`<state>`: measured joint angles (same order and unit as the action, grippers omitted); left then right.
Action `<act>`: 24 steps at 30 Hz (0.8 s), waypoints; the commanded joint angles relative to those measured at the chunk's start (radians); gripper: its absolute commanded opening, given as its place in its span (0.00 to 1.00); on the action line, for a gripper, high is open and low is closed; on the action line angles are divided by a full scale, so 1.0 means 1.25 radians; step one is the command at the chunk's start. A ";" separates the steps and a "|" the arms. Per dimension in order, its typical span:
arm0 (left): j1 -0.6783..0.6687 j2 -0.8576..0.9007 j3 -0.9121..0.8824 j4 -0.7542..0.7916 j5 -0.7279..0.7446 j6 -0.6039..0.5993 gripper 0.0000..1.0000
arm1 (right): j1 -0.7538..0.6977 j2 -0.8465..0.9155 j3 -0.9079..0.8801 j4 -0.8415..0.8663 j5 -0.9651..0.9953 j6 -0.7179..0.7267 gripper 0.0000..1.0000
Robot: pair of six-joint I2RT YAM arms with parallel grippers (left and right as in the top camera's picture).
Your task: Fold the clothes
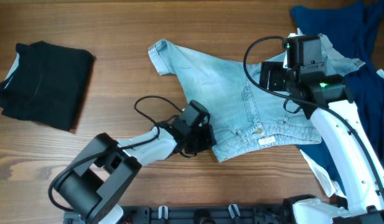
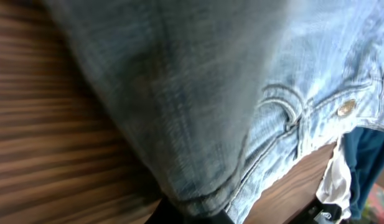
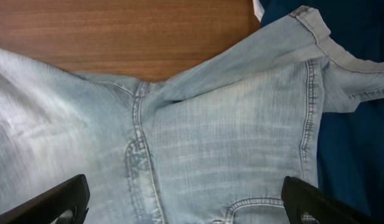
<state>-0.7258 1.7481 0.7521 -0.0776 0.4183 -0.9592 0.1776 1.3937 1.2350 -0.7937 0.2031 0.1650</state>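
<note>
**Shorts spread right of centre; both claws at the denim**

Denim shorts (image 1: pixel 226 93): light blue and faded, with a fine twill weave and pale wear streaks. They lie rumpled, right of centre on the bench (image 1: pixel 117 37), with the waistband toward the near edge. One hemmed leg reaches up-left. The other runs up-right and laps onto the navy garment (image 1: pixel 372 106). The right wrist view shows double-stitched seams and a curved pocket line. The waistband carries a round metal button (image 2: pixel 345 108) and a small white label (image 1: pixel 264 142).

Bench: brown wood with long straight grain.

Black garment (image 1: pixel 42 84): soft cloth folded to a rough rectangle at far left, well apart from the shorts.

Navy garment: darker and smoother than the denim, bunched along the right edge. The frame cuts it off and the right arm partly covers it.

Right claw (image 3: pixel 184 186): released, its two black fingers spread wide over the leg panel. Only the tips show, at the bottom corners of the right wrist view. They do not touch the cloth.

Left claw (image 1: pixel 206 138): at the left corner of the waistband. Blurred denim nearly fills the left wrist view, and a dark shape sits under the fabric at the bottom edge. This claw is clenched on the cloth.

White piece (image 2: pixel 333 180): lies beside the navy cloth, past the waistband. Too little of it shows to say what it is.
</note>
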 commanded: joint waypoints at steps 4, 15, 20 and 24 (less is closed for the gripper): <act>0.353 -0.279 -0.009 -0.405 -0.112 0.201 0.04 | -0.017 -0.005 0.009 -0.009 -0.018 0.017 1.00; 0.829 -0.557 -0.009 -0.598 -0.201 0.343 0.04 | 0.010 0.132 0.009 0.154 -0.562 -0.157 0.96; 0.823 -0.535 -0.009 -0.642 -0.199 0.346 0.04 | 0.125 0.309 0.009 0.425 -0.613 -0.129 0.97; 0.823 -0.535 -0.009 -0.658 -0.199 0.346 0.04 | 0.225 0.434 0.036 0.544 -0.585 -0.102 0.99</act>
<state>0.3038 1.0760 0.7433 -0.8837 0.1795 -0.5499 0.3935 1.8439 1.2369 -0.1455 -0.5167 0.0055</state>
